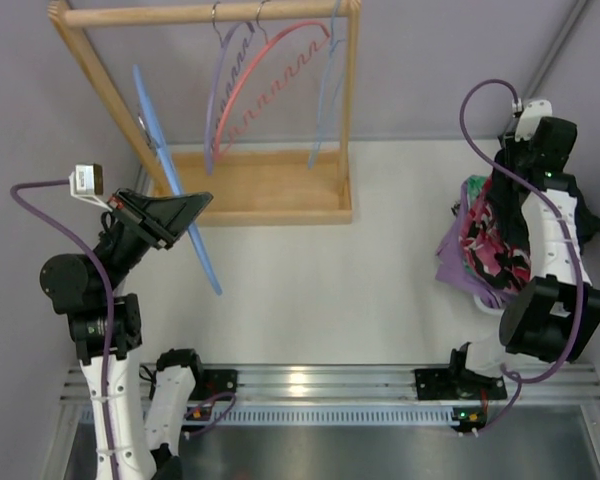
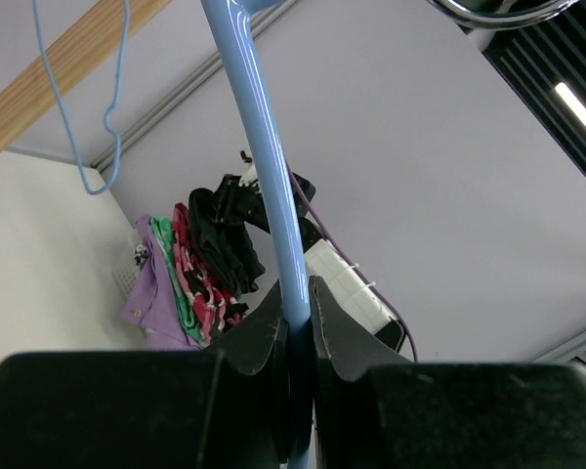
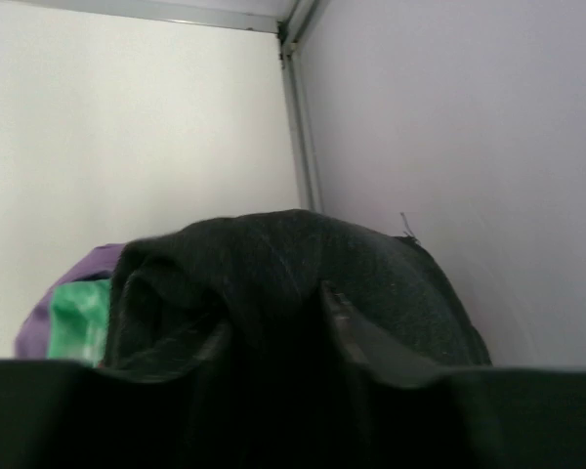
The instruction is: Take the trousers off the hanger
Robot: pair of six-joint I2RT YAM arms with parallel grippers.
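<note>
Around the right tool [image 3: 273, 327], black trousers [image 3: 293, 254] obscure its fingertips [image 3: 350, 322].

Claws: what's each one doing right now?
left claw: closed on the light blue hanger.
right claw: closed on the black trousers.

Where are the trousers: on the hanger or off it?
Off: the right gripper holds the trousers; the hanger in the left gripper is bare.

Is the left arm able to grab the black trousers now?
Probably not: the left gripper is shut on the hanger, and the trousers sit far across, in the right gripper.
</note>
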